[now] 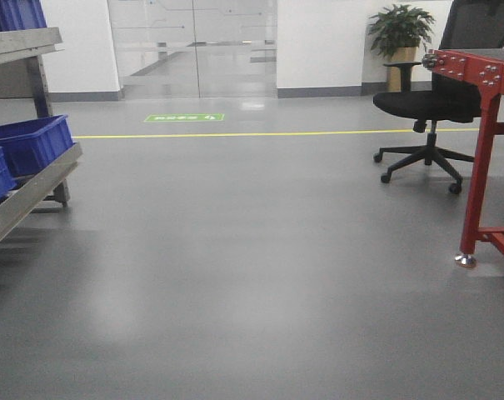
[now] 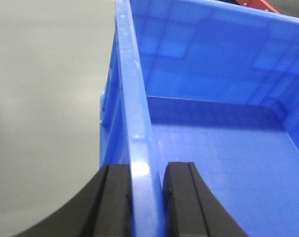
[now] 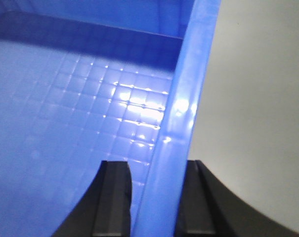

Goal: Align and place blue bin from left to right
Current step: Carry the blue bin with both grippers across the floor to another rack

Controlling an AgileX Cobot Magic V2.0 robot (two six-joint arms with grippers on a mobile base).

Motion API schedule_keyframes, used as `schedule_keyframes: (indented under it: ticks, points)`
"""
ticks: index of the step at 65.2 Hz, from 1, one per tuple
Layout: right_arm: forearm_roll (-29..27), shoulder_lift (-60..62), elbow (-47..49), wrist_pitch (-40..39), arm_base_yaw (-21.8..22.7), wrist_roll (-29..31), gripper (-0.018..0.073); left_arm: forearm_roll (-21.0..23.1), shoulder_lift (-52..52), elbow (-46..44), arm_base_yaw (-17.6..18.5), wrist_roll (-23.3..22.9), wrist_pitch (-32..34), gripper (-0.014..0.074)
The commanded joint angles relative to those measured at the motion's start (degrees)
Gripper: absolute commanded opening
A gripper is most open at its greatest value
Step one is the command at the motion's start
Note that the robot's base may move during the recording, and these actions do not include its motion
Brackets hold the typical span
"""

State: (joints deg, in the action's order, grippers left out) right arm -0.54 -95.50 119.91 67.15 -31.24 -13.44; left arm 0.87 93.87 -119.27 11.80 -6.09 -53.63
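An empty blue bin (image 2: 223,163) fills both wrist views, held over the grey floor. My left gripper (image 2: 145,197) is shut on the bin's left rim (image 2: 137,118), one black finger outside the wall and one inside. My right gripper (image 3: 156,197) is shut on the bin's (image 3: 65,128) right rim (image 3: 181,108) in the same way. The held bin and both grippers are out of the front view. More blue bins (image 1: 31,143) sit on the sloped metal rack (image 1: 31,196) at the left of the front view.
A red metal table (image 1: 485,125) stands at the right with a black office chair (image 1: 431,104) behind it. A yellow floor line (image 1: 268,133) crosses the room before glass doors (image 1: 193,46). A potted plant (image 1: 399,37) is at the back right.
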Motion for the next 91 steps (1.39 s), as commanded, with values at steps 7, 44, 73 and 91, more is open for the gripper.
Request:
schedule_keyframes:
  ticks: [7,44,73,91]
  points:
    - [1.9,1.5,0.7,-3.3,0.3,2.3,-0.0151,-1.2,-1.5,-0.8,-0.1,1.0,7.1,-0.0111]
    - [1.9,1.5,0.7,-3.4,0.3,2.3,-0.0151,-1.2,-1.5,-0.8,-0.1,1.0,7.1,-0.0111]
    - [1.9,1.5,0.7,-3.5,0.3,2.3,-0.0151,-1.2,-1.5,-0.8,-0.1,1.0,7.1,-0.0111]
    - [1.9,1.5,0.7,-3.8,0.3,2.3,-0.0151,-1.3,-1.5,-0.8,-0.1,1.0,7.1,-0.0111]
